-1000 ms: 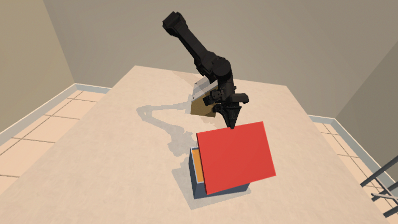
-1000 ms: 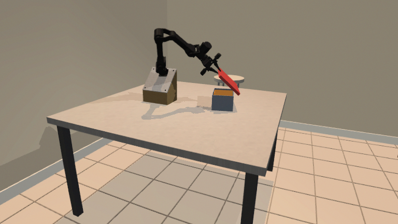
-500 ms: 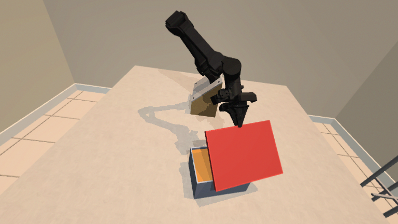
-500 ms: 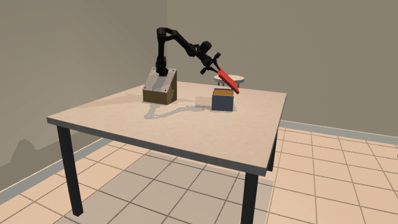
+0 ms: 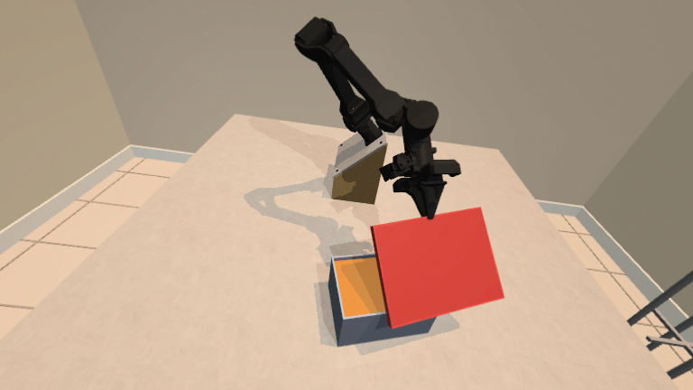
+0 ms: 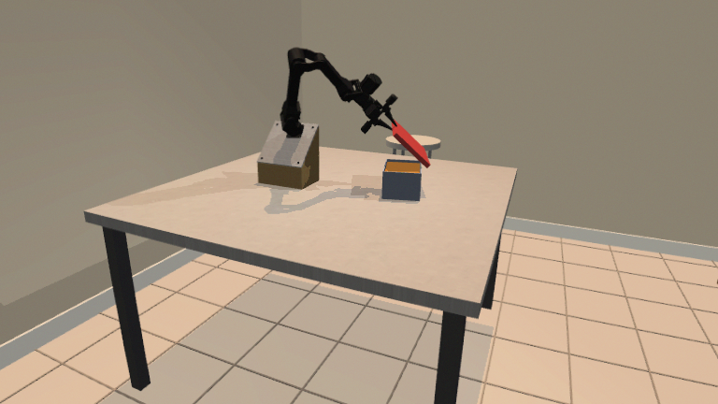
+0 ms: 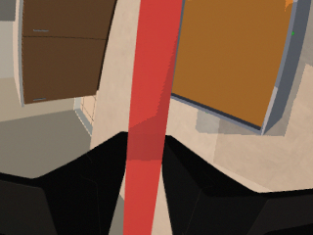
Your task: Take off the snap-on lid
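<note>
My gripper is shut on one edge of the red lid. The lid is held in the air, tilted steeply, its far edge lower than the gripped edge. In the top view it covers the right part of the box from view. The storage box stands upright on the table with blue-grey walls, and its open top shows an orange inside. The lid's underside is hidden in the top view.
The table bears the box and the arm's wedge-shaped base, behind the box in the top view. A round stool stands beyond the table. A brown cabinet shows at the left of the wrist view.
</note>
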### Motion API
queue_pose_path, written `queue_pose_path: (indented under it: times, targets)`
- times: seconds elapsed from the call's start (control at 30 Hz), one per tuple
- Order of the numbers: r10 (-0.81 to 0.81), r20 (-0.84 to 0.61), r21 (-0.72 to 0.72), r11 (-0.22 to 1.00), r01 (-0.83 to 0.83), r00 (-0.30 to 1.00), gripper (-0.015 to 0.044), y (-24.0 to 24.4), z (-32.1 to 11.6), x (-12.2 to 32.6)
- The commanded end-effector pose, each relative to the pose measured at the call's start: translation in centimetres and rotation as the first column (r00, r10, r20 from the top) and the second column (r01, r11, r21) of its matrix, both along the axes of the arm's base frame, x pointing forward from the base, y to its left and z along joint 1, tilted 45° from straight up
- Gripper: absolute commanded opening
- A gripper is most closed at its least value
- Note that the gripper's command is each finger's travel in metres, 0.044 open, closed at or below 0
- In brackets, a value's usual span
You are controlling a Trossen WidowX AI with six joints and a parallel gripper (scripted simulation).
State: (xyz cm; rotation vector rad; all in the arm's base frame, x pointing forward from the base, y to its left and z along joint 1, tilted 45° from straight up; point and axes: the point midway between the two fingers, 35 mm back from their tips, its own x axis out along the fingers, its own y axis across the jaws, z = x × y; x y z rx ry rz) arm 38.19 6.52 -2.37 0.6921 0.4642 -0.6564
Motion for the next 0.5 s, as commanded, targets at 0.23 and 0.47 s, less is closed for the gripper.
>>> queue_pose_path:
  times: [0.23, 0.47]
  targets:
    - [0.002, 0.01, 0.008, 1.0, -0.002, 1.0, 0.0, 1.8, -1.3, -0.6]
    - [0.002, 0.01, 0.009, 1.0, -0.002, 1.0, 0.0, 2.8, -2.2, -1.0]
